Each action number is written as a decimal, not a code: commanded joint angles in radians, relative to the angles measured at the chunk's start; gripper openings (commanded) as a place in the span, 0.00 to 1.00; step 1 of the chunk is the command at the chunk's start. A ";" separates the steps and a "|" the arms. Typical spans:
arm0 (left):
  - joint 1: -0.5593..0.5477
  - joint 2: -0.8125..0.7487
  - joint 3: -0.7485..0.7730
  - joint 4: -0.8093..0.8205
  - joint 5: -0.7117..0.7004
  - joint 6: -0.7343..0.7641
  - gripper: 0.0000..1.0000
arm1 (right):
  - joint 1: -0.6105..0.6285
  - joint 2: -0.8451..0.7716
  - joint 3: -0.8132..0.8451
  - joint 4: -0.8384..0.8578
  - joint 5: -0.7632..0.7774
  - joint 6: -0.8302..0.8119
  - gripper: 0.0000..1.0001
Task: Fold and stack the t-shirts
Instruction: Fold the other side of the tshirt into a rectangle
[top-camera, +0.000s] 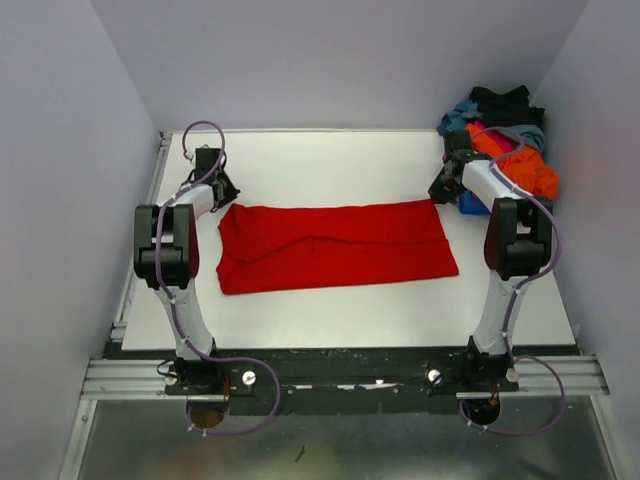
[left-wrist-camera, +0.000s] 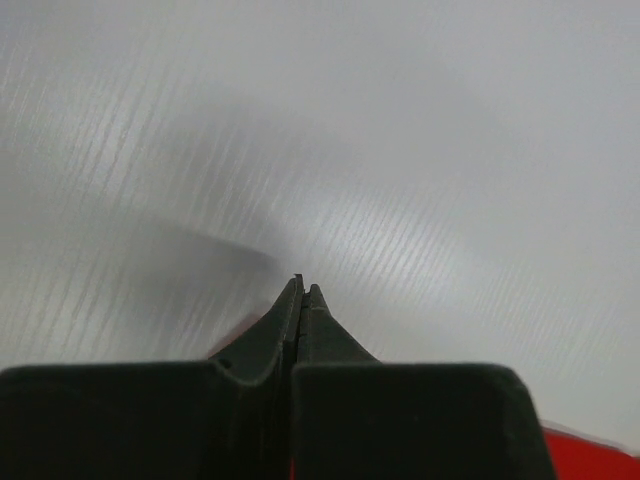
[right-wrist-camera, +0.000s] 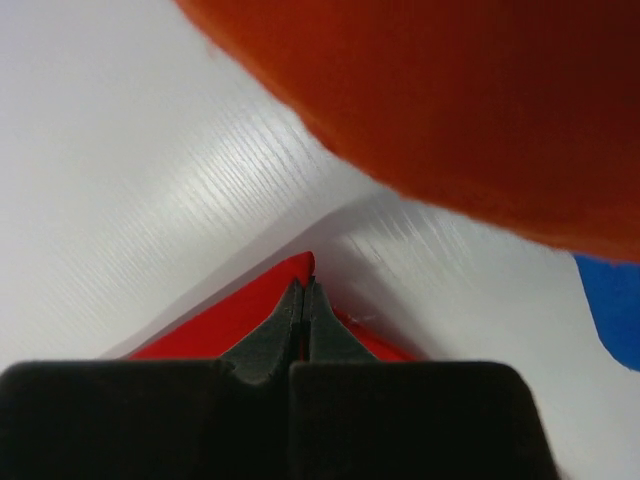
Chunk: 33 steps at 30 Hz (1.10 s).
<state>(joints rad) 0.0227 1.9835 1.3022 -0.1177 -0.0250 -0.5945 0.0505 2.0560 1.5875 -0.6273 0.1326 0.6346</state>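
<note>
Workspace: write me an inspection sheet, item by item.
Surface: white table.
Job's things: red t-shirt folded into a long band at centre; pile of shirts in the far right corner.
Clutter: blue item beside the pile, unclear what.
Grippers: left gripper shut over bare table beside the shirt; right gripper shut on the shirt's corner.
Cables: purple cables looped along both arms.
Surroundings: plain walls; metal rail at the near edge.

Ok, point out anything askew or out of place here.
The red t-shirt lies folded but crooked: its left end is bunched and wrinkled, and its edges do not line up. The other t-shirts sit in a loose, unfolded heap at the far right corner.
</note>
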 joint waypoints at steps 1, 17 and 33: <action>0.019 0.040 0.087 -0.026 0.004 0.001 0.00 | -0.006 0.049 0.069 -0.008 0.005 0.016 0.01; 0.013 -0.083 -0.072 -0.007 -0.001 -0.054 0.57 | -0.008 0.078 0.144 0.008 0.021 0.002 0.10; -0.006 -0.078 -0.092 0.018 -0.039 -0.036 0.00 | -0.008 0.090 0.155 -0.002 0.021 0.004 0.01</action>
<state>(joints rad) 0.0189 1.9038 1.1908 -0.1154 -0.0257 -0.6426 0.0502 2.1681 1.7428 -0.6373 0.1329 0.6384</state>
